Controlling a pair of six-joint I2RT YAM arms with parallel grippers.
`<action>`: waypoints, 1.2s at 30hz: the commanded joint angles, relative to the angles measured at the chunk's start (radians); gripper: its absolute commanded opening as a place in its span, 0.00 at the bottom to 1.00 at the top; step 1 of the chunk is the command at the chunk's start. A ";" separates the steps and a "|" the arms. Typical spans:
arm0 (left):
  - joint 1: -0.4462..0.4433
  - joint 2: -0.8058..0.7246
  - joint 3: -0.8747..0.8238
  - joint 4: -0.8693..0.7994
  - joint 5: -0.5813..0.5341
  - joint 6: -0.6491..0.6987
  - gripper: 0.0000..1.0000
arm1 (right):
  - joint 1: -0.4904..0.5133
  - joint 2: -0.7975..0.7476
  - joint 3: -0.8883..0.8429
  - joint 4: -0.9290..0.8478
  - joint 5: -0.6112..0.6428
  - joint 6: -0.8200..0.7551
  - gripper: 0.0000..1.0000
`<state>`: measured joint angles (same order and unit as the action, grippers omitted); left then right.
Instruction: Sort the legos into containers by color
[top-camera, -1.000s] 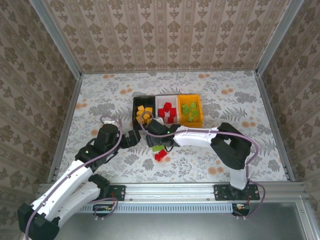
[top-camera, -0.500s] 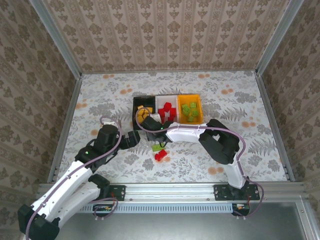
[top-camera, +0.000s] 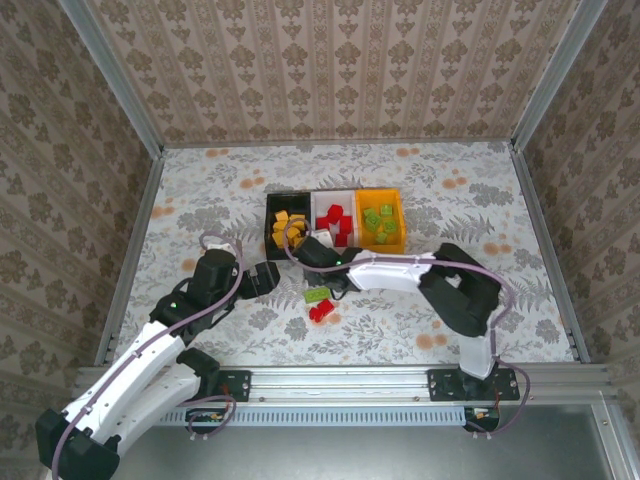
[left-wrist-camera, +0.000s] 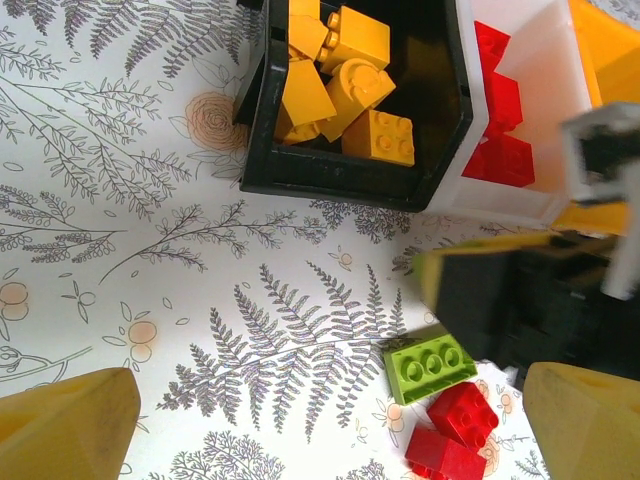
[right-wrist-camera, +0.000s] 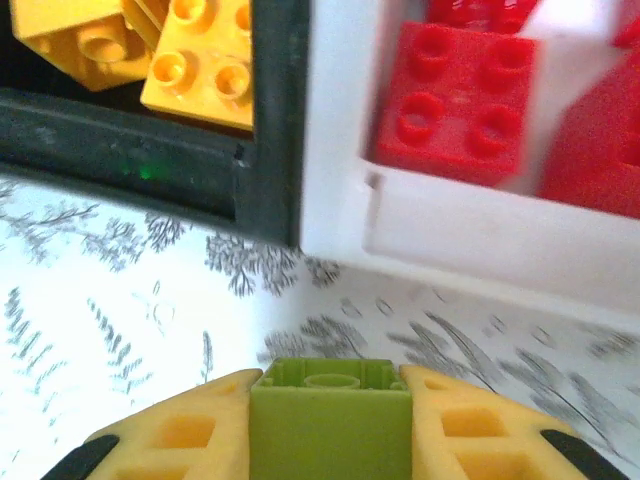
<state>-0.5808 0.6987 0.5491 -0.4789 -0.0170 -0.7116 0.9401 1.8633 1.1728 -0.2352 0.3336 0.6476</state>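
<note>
My right gripper (right-wrist-camera: 330, 405) is shut on a light green lego (right-wrist-camera: 330, 425), just in front of the joined containers: the black bin (right-wrist-camera: 270, 120) with orange-yellow legos (right-wrist-camera: 200, 70) and the white bin (right-wrist-camera: 450, 235) with red legos (right-wrist-camera: 455, 100). In the top view the right gripper (top-camera: 312, 252) sits at the front of the black bin (top-camera: 268, 222) and the white bin (top-camera: 336, 193); the orange-yellow bin (top-camera: 402, 222) holds green legos. One green lego (left-wrist-camera: 430, 365) and two red legos (left-wrist-camera: 462, 410) lie loose on the table. My left gripper (left-wrist-camera: 330, 430) is open, just left of them.
Metal rails and patterned walls fence the floral table (top-camera: 200, 200) on all sides. The right arm's white forearm (top-camera: 395, 272) stretches across the table right of the loose legos.
The right gripper's jaws have closed onto a green lego, and it has edged toward the bins. The left arm has stayed still.
</note>
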 joint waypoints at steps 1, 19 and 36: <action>0.006 0.009 -0.006 0.013 0.026 0.022 1.00 | 0.007 -0.184 -0.081 0.000 0.024 0.003 0.27; -0.082 0.336 0.077 0.072 0.069 0.172 0.95 | -0.448 -0.235 -0.027 -0.200 -0.085 -0.051 0.32; -0.207 0.554 0.155 0.124 0.100 0.204 0.92 | -0.462 -0.242 0.045 -0.195 -0.122 -0.045 0.76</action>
<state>-0.7658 1.2251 0.6685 -0.3607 0.0669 -0.5400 0.4698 1.7008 1.2430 -0.4263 0.2283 0.6010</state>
